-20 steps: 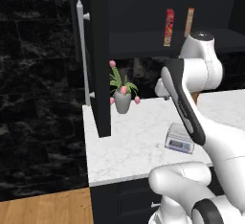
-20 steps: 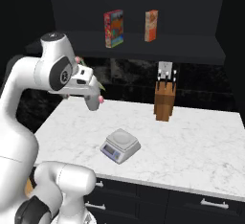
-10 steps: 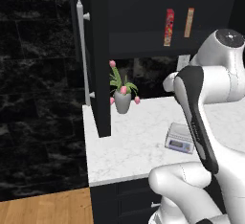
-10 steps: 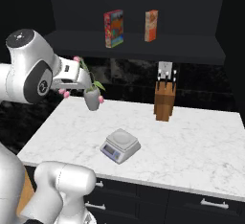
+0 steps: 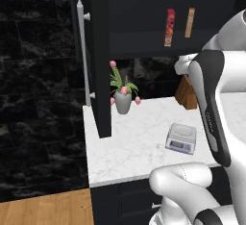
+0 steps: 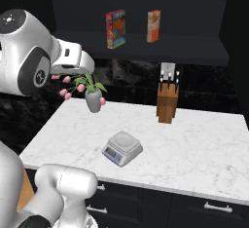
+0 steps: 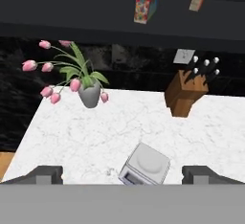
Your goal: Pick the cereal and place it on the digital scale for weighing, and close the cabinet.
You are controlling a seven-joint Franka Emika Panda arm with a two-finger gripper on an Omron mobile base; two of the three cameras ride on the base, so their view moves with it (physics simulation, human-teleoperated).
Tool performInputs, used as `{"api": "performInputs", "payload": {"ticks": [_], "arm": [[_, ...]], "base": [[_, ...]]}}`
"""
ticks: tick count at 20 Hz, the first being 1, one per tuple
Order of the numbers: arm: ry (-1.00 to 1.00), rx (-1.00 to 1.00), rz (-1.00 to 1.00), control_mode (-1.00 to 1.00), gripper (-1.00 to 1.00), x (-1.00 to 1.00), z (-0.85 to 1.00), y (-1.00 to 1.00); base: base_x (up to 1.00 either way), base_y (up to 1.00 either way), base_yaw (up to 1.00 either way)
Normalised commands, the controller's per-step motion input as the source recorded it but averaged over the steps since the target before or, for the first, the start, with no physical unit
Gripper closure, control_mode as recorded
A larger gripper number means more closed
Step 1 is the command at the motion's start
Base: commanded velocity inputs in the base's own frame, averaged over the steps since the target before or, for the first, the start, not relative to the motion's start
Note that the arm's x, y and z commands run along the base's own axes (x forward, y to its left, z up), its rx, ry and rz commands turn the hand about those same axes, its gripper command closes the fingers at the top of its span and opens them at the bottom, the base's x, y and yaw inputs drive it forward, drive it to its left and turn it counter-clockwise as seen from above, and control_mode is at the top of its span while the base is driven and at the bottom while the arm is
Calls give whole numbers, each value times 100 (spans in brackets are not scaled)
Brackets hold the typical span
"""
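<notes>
Pincer (image 7: 122, 174) wide apart, angled down over the digital scale (image 7: 144, 164).

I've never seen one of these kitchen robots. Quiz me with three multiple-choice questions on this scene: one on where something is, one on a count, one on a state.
1. Where is the cereal?
A. on the digital scale
B. on the cabinet shelf
C. on the floor

2. How many boxes stand on that shelf?
A. one
B. two
C. four

3. How is the cabinet door?
A. open
B. shut
C. removed

Answers:
1 B: the red box stands upright on the shelf; the digital scale is bare.
2 B: the cereal and a tan-orange box.
3 A: it swings out over the counter.
</notes>
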Motion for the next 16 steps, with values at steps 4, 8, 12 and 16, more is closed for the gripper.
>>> {"api": "performInputs", "payload": {"ticks": [4, 8, 12, 16], "arm": [[-8, 1, -1, -100, -100, 0, 56, -21], [-3, 1, 0, -100, -100, 5, 51, -11], [-8, 0, 0, -100, -100, 51, 8, -16], [-25, 0, 0, -100, -100, 56, 0, -4]], "base": [[0, 0, 0], [0, 0, 0], [0, 0, 0], [0, 0, 0]]}}
